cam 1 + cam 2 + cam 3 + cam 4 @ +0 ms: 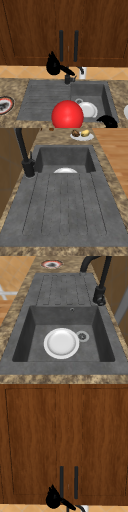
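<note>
My left hand (53, 65) hangs before the left dark cabinet door handle (61, 46), just above the black curved faucet (67, 72); whether its fingers are curled I cannot tell. A round white plate (87, 109) lies in the sink basin. My right hand (108, 121) hovers low, seemingly curled.

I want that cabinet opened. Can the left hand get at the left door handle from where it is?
Probably yes: the left hand hovers just beside the left handle, with nothing between them.

Sink (65, 100) faced from front; viewed along from left & right, close. Cabinet (67, 434) faced by upper cam; shared w/ front.
</note>
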`<state>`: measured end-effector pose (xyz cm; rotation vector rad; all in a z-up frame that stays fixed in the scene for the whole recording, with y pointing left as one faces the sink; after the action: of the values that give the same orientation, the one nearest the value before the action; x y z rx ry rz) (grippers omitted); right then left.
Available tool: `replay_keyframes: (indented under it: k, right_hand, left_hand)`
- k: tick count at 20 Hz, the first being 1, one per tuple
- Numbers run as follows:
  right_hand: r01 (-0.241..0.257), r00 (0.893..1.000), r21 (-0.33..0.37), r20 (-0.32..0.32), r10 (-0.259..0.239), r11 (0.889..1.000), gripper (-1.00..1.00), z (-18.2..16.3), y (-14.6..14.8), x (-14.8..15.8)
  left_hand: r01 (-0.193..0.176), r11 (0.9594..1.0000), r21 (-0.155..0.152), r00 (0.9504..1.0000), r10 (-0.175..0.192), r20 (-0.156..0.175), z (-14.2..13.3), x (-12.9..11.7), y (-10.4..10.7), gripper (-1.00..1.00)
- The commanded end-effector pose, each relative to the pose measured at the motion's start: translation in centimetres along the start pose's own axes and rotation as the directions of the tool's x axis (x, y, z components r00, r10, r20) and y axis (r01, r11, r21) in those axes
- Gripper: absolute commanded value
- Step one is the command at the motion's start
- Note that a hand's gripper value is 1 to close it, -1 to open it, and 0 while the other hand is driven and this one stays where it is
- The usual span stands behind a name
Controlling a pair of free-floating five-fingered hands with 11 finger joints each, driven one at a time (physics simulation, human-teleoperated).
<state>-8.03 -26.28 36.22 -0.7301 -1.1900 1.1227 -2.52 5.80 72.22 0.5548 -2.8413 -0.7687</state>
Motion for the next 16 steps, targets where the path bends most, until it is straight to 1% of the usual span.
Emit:
replay_keyframes:
  k: [1, 7, 13, 16]
  right_hand:
    - [0.0, 1.0, 0.0, 0.0, 0.0, 1.0, 0.0, 0.0, 0.0, 0.0]
    - [0.0, 1.0, 0.0, 0.0, 0.0, 1.0, 0.0, 0.0, 0.0, 0.0]
    - [0.0, 1.0, 0.0, 0.0, 0.0, 1.0, 0.0, 0.0, 0.0, 0.0]
    - [0.0, 1.0, 0.0, 0.0, 0.0, 1.0, 0.0, 0.0, 0.0, 0.0]
  left_hand:
    - [0.03, 0.9926, 0.117, 0.9972, -0.022, -0.071, -0.2, -0.1, -0.2, -1.0]
    - [0.035, 0.9914, 0.126, 0.9969, -0.026, -0.075, -0.5, -0.3, -0.6, -1.0]
    - [0.029, 0.9914, 0.127, 0.997, -0.02, -0.075, -1.1, -1.0, -0.7, -1.0]
    - [0.048, 0.9918, 0.119, 0.9968, -0.04, -0.07, -1.4, -1.2, -1.0, -1.0]
